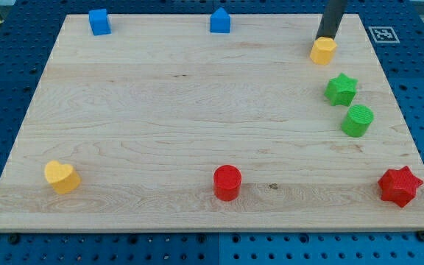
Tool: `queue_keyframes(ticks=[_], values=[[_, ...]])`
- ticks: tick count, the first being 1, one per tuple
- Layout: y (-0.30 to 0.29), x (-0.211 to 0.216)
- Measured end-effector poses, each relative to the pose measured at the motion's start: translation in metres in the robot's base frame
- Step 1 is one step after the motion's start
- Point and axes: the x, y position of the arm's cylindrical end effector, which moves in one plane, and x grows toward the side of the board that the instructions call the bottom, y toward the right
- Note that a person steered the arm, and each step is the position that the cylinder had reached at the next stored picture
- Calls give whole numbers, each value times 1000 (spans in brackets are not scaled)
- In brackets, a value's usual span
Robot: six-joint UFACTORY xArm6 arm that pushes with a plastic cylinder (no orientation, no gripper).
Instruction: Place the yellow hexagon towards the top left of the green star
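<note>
The yellow hexagon [322,51] lies near the top right of the wooden board [182,110]. The green star [340,89] lies just below it and slightly to the right, with a small gap between them. My tip [325,37] comes down from the view's top and touches the top edge of the yellow hexagon, on the side away from the star.
A green cylinder [358,121] sits right below the green star. A red star [400,185] is at the bottom right, a red cylinder [227,182] at bottom centre, a yellow heart [62,177] at bottom left. Two blue blocks [99,22] [220,20] sit along the top edge.
</note>
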Motion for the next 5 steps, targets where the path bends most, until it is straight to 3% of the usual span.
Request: queue_keyframes(ticks=[3,5], values=[[-47,35],[-181,60]])
